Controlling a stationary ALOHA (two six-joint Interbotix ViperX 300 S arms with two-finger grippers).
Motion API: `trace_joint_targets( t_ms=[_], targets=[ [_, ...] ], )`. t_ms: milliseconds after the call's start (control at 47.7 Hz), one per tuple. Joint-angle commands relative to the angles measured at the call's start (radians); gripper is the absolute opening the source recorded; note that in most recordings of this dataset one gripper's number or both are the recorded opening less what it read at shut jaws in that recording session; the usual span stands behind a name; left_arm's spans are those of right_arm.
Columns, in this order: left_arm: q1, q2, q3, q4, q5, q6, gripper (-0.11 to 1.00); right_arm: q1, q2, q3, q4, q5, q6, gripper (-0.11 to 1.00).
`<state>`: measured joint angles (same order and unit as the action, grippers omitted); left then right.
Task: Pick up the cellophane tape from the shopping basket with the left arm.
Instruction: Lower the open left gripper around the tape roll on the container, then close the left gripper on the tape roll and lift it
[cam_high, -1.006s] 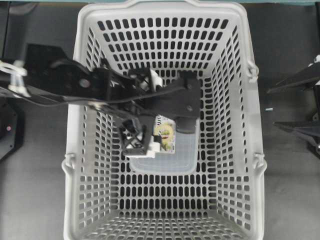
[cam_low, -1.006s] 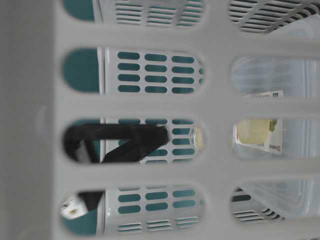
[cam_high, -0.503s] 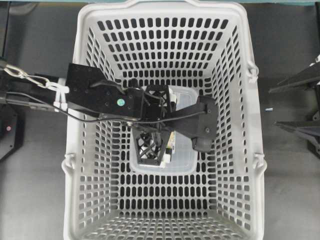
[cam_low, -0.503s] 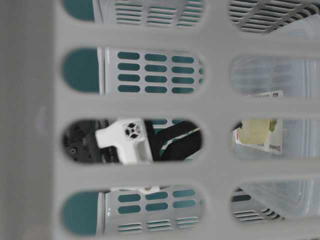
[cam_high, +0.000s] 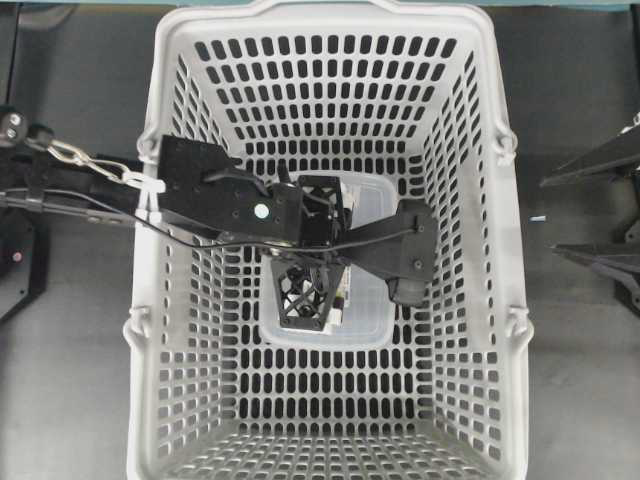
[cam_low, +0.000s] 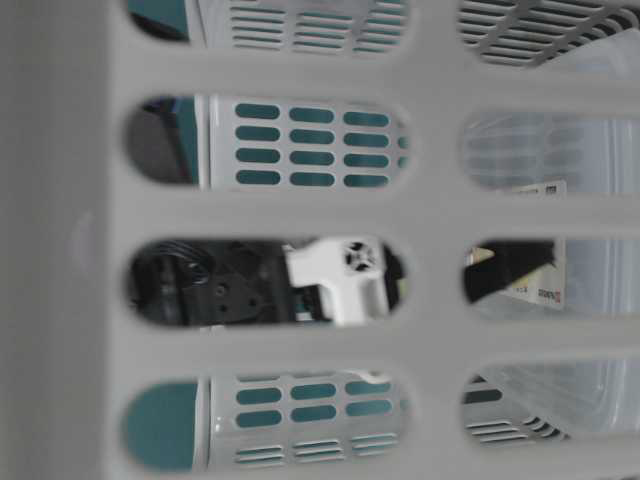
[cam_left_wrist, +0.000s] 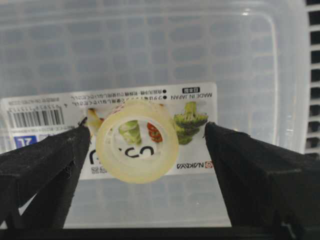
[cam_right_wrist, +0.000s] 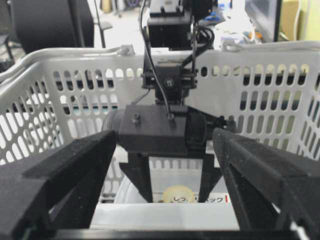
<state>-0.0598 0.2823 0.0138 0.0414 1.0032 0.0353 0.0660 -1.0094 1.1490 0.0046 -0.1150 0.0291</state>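
Basket (cam_high: 150, 330): large light-grey shopping basket with slotted walls and floor, filling the middle of the overhead view; its wall blocks most of the table-level view
Left arm (cam_high: 215, 195): black, reaches over the basket's left rim and down inside, cable trailing along it
Right arm (cam_high: 600, 215): at the right edge of the overhead view, outside the basket, well apart from its contents
Clear box (cam_left_wrist: 165, 45): rectangular see-through container lying on the basket floor, white printed label with barcode and vegetable pictures facing up
Left gripper (cam_left_wrist: 145, 145): jaws spread wide, pointing down over the box; one dark finger (cam_left_wrist: 42, 165) just left of the tape roll, the other well to its right; neither finger presses on the roll
Right gripper (cam_right_wrist: 165, 165): jaws apart, nothing between them, facing the basket from outside
Tape (cam_left_wrist: 136, 141): small pale-yellow translucent roll lying flat on the box's label, between the left gripper's fingers and nearer the left one; from the right wrist view it shows low inside the basket, under the left gripper's body (cam_right_wrist: 178, 195)
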Motion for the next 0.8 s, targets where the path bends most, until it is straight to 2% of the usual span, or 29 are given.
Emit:
trace_joint_targets(
  t_ms=[0,231,335,419,524,776],
  targets=[
    [0.003,-0.008,0.000,0.003,-0.005,0.002,0.91,0.002,0.005,-0.025,0.003,-0.003,0.000,0.76],
    [0.009,-0.008,0.003,0.003,-0.005,0.003,0.90,0.002,0.006,-0.023,0.003,-0.003,0.000,0.76],
    [0.009,-0.009,0.009,0.005,-0.008,0.003,0.86,0.003,0.005,-0.023,0.003,-0.003,0.002,0.76],
    [0.009,-0.012,0.017,0.003,-0.017,0.003,0.75,0.002,0.005,-0.023,0.003,-0.003,0.002,0.76],
    [0.008,-0.014,0.026,0.003,-0.028,0.005,0.50,0.002,0.005,-0.023,0.003,-0.003,0.000,0.76],
    [0.002,-0.020,0.018,0.003,-0.026,0.038,0.50,0.002,0.005,-0.021,0.003,-0.003,0.002,0.76]
  ],
)
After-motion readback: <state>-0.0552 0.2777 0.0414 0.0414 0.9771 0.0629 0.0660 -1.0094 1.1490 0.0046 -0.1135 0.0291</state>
